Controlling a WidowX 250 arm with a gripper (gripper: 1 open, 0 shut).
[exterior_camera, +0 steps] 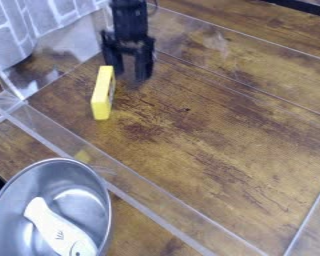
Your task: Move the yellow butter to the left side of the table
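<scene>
At the left edge of the view, grey-white quilted cloth (27, 28) shows at the top. Lower down is a round bowl (49, 215) of smooth, shiny metal, holding a white fish-shaped toy that lies aslant, one end toward the upper left and the other toward the lower right. Above the bowl in the picture, the yellow butter (103, 93) is on the upper left part of the worktop (203, 140), between the bowl and the tool. It is a narrow rectangular block with flat faces and straight edges; its long axis runs nearly up and down the view, the top leaning slightly right. Just to its upper right hangs the black tool (128, 72), blurred, its two fingers apart with nothing between them. The worktop spreads rightward in dark brown wood grain with paler worn streaks, crossed by clear plastic strips (149, 195).
</scene>
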